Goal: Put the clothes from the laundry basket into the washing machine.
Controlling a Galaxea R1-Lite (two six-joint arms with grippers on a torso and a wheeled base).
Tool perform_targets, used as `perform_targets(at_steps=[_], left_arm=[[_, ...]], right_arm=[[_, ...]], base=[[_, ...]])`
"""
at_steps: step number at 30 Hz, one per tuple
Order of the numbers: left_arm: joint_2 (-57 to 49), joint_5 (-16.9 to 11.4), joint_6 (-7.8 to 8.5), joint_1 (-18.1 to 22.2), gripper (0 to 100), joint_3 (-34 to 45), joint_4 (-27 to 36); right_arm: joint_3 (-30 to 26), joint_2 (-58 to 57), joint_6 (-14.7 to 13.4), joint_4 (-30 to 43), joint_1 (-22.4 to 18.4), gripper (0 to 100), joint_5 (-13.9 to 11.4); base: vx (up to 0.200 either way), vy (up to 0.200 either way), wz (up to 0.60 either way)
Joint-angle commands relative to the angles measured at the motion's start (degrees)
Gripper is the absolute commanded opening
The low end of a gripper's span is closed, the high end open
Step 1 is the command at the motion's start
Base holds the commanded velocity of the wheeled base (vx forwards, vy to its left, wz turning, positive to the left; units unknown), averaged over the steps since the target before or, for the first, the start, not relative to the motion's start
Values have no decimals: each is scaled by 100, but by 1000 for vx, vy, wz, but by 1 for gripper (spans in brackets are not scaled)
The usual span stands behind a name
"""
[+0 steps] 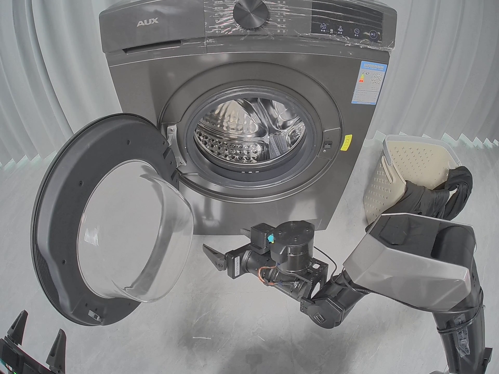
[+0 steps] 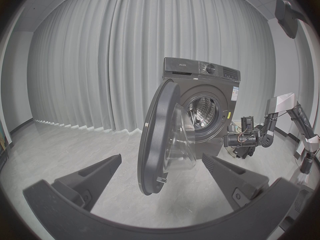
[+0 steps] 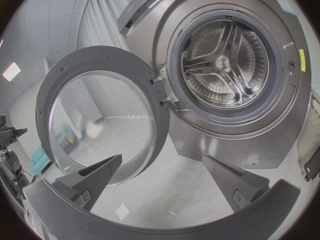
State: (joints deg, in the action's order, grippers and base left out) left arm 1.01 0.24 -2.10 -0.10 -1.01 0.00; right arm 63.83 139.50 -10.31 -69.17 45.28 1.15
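The grey washing machine (image 1: 244, 42) stands with its round door (image 1: 104, 214) swung wide to the left and its steel drum (image 1: 249, 131) empty. To its right a cream laundry basket (image 1: 410, 167) holds black clothes (image 1: 442, 196) that hang over its front rim. My right gripper (image 1: 212, 258) hangs low in front of the machine, below the drum opening, pointing left; its fingers are open with nothing between them (image 3: 161, 162). My left gripper (image 1: 40, 325) sits low at the near left, short of the door, open and empty (image 2: 160, 160).
The open door (image 3: 100, 117) reaches out over the floor on the left and stands between the two arms. Grey tiled floor (image 1: 234, 328) lies bare in front of the machine. Pleated curtains (image 1: 52, 68) hang behind it.
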Motion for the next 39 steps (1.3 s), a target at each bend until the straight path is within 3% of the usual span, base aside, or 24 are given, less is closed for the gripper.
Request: perform_targets(at_steps=[1,2,7,12,22,26,30,35,37,39], left_arm=[[-92,2,-10,1,100,101,0],[-92,2,-10,1,100,101,0],[-92,2,-1,1,100,101,0],[-92,2,-1,1,100,101,0],[-92,2,-10,1,100,101,0],[-92,2,-10,1,100,101,0],[-92,2,-10,1,100,101,0],[-92,2,-10,1,100,101,0],[-92,2,-10,1,100,101,0],[-92,2,-1,1,100,101,0]], right_arm=[[-169,-19,3,-26,-177,100,105],[-169,-19,3,-26,-177,100,105],[-1391,-1249,144,-193,-854,100,123],[-2762,-2533,574,-545,-1364,100,79],[-4766,-5117,732,-475,-1654,100,61],[-5126,-5793,759,-396,-1838,100,61],[-5759,-6778,935,-220,-2532,100,-9],[-6304,-7841,952,-167,-3323,100,-53],[-6383,-8360,952,193,-3482,100,-35],[-6383,-9221,952,1011,-3578,100,-18]], base=[[0,0,0],[0,0,0],[0,0,0],[0,0,0],[0,0,0],[0,0,0],[0,0,0],[0,0,0],[0,0,0],[0,0,0]])
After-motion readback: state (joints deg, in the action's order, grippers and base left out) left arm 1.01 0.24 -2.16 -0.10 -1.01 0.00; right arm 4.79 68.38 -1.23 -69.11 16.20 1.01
